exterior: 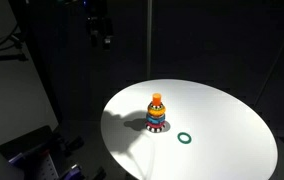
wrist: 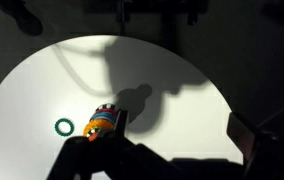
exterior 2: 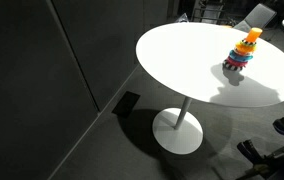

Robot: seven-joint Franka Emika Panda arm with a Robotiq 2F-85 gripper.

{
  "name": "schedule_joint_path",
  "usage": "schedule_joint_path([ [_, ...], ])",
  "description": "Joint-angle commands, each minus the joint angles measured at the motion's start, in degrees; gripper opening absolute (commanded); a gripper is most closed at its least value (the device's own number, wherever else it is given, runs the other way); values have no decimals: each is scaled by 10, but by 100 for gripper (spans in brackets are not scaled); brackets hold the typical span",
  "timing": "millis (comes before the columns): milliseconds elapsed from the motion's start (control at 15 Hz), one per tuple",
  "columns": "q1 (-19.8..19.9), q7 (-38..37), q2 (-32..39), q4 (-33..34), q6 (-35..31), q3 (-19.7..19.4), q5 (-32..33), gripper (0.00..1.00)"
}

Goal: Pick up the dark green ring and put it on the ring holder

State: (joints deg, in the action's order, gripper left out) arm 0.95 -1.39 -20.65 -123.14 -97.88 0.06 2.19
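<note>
The dark green ring (exterior: 185,138) lies flat on the round white table (exterior: 227,115), close beside the ring holder (exterior: 157,111), a rainbow stacking toy with an orange knob. In the wrist view the ring (wrist: 63,127) lies left of the holder (wrist: 102,124). The holder also shows in an exterior view (exterior 2: 244,50), where I cannot see the ring. My gripper (exterior: 102,38) hangs high above the table. In the wrist view its fingers (wrist: 177,120) stand wide apart with nothing between them.
The table stands on a single pedestal with a round foot (exterior 2: 178,130). Dark walls and curtains surround it. Pale chairs (exterior 2: 259,15) stand behind the table, and dark equipment (exterior: 32,150) sits on the floor near its edge.
</note>
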Motion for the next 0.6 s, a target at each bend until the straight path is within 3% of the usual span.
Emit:
schedule_joint_path([
  [0, -1, 0, 0, 1, 1, -1, 0, 100],
  [533, 6, -3, 21, 5, -5, -8, 5, 100],
])
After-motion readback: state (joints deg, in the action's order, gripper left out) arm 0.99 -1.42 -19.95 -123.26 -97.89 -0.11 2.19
